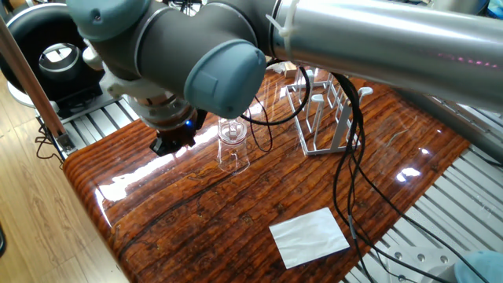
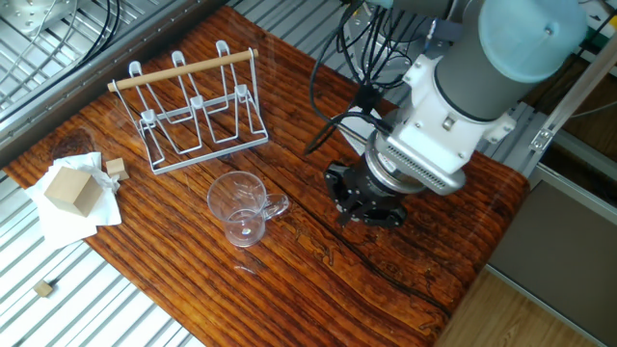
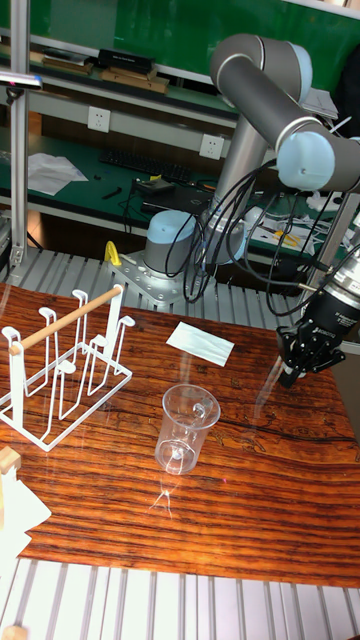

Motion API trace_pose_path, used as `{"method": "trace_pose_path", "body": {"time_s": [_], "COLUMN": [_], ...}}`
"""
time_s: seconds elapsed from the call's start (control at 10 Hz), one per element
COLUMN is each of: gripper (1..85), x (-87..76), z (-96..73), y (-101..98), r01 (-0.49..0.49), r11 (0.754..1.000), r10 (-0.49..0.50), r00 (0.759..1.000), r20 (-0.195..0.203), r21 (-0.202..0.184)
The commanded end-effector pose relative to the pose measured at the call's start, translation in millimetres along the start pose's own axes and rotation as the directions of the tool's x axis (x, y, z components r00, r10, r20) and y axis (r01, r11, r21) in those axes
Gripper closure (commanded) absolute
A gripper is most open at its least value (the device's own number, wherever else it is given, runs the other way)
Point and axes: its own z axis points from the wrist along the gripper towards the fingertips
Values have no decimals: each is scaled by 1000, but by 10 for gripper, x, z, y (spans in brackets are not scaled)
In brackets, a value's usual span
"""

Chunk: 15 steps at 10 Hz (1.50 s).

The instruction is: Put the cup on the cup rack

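Note:
The cup (image 2: 241, 208) is a clear glass with a small side handle. It rests on the wooden table, also seen as the cup (image 1: 233, 147) and the cup (image 3: 183, 430). It is upright. The cup rack (image 2: 183, 66), white wire with a wooden rod, stands behind it; the rack (image 1: 343, 126) and the rack (image 3: 65, 321) hold nothing. My gripper (image 2: 365, 216) points down at the table, a hand's width from the cup on the side away from the rack. The gripper (image 1: 172, 145), (image 3: 296, 374) looks closed and empty.
A white paper sheet (image 1: 309, 236) lies near one table edge. A wooden block on crumpled tissue (image 2: 70, 189) and small wooden cubes (image 2: 116, 167) sit beyond the rack. Black cables (image 1: 346, 181) trail over the table by the rack. Grooved metal rails (image 2: 116, 308) surround the tabletop.

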Motion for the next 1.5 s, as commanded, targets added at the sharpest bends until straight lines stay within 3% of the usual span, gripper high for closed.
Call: {"method": "trace_pose_path", "body": {"time_s": [0.0,0.3,0.6,0.9,1.1,1.4], "gripper": [843,843,843,833,843,843], "x": [-45,-130,-188,-130,-129,-129], "z": [66,188,182,219,246,267], "y": [-82,-312,-417,-426,-275,-281], "r01": [-20,-26,-26,-75,-173,-206], "r11": [999,998,996,993,985,979], "r10": [20,22,18,68,171,203], "r00": [999,998,995,994,981,975], "r20": [25,65,100,89,87,88], "r21": [37,65,86,87,16,16]}}
